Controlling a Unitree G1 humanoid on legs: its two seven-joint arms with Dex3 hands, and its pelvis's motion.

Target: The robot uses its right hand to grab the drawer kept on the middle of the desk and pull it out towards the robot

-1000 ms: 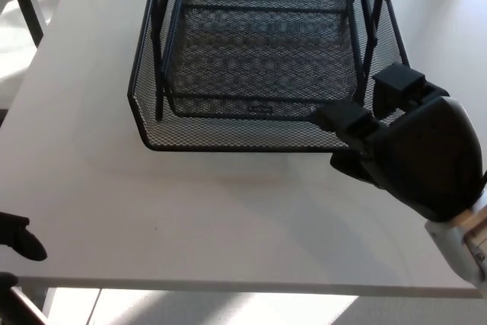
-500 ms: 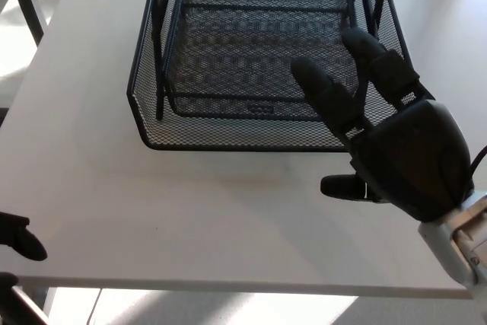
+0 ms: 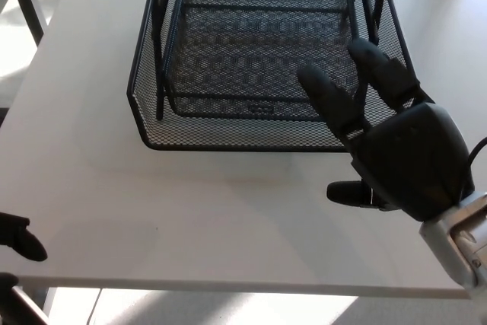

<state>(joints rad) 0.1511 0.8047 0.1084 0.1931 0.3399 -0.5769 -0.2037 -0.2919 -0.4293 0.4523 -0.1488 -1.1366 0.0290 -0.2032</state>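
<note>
Head view, looking down on a white desk (image 3: 228, 211). A black wire-mesh drawer (image 3: 259, 58) sits in the middle of the desk, its front wall facing the robot and set back from the near desk edge; a shallower inner mesh tray (image 3: 262, 43) lies within its outer basket, and thin black frame rods (image 3: 161, 28) rise at its left and right sides. The drawer's far part runs out of the top of the picture. The right hand (image 3: 399, 150) enters from the lower right, its pale wrist housing (image 3: 460, 245) at the picture's edge. Its two thick fingers (image 3: 327, 97) are extended and spread apart, reaching over the drawer's front right corner and above the mesh, without curling around the rim; whether the fingertips touch the mesh cannot be told. The thumb (image 3: 350, 193) points to the picture's left, over bare desk just in front of the drawer's front wall. The hand holds nothing. At the lower left edge only a small black part of the left hand (image 3: 19, 237) shows, over the desk's near left part and its near edge and well apart from the drawer; the state of its fingers cannot be told. A second white table's corner, with a dark leg (image 3: 30, 5), appears at the upper left.
</note>
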